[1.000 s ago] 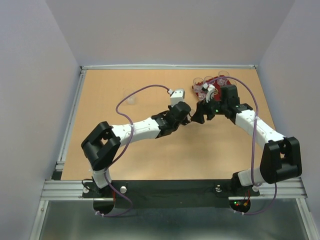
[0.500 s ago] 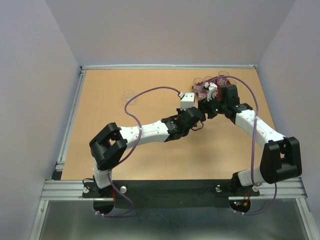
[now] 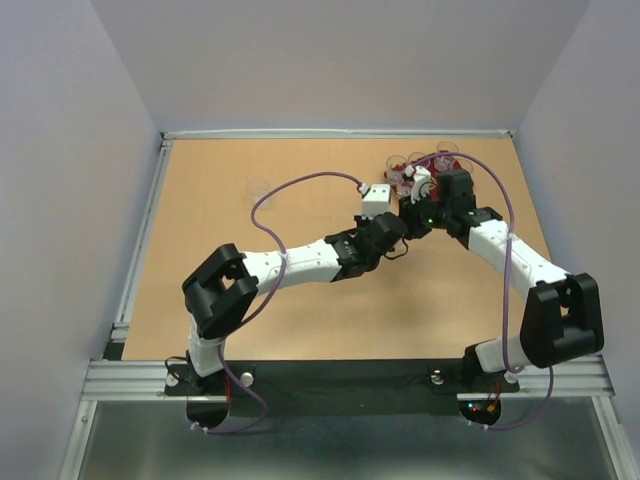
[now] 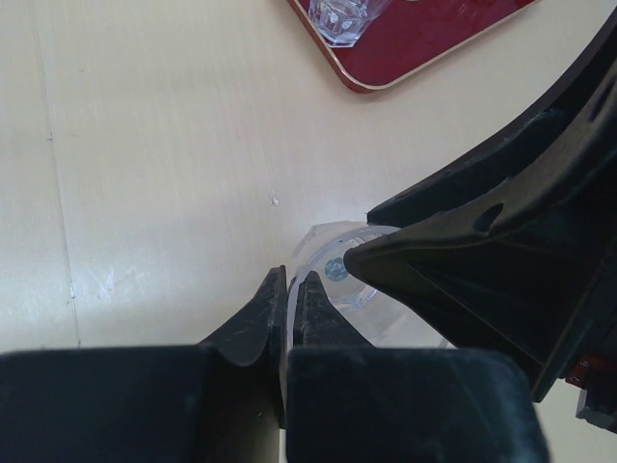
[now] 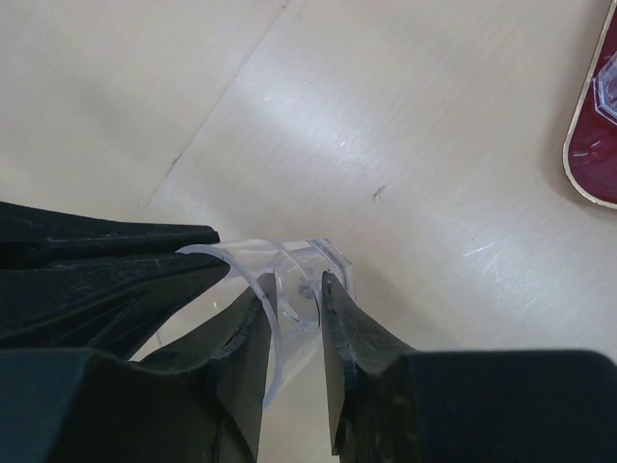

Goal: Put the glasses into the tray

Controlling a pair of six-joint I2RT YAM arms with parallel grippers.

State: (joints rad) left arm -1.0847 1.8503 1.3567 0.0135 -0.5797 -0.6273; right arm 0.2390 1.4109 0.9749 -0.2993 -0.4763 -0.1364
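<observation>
Clamping one glass [image 4: 326, 253] are left gripper [image 4: 289, 287] and right gripper [image 5: 297, 287]; tray [image 4: 429, 43] holds glasses [image 4: 342, 19].

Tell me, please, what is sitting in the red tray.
Several clear glasses stand in the tray; the right arm covers its near part, so I cannot count them.
</observation>
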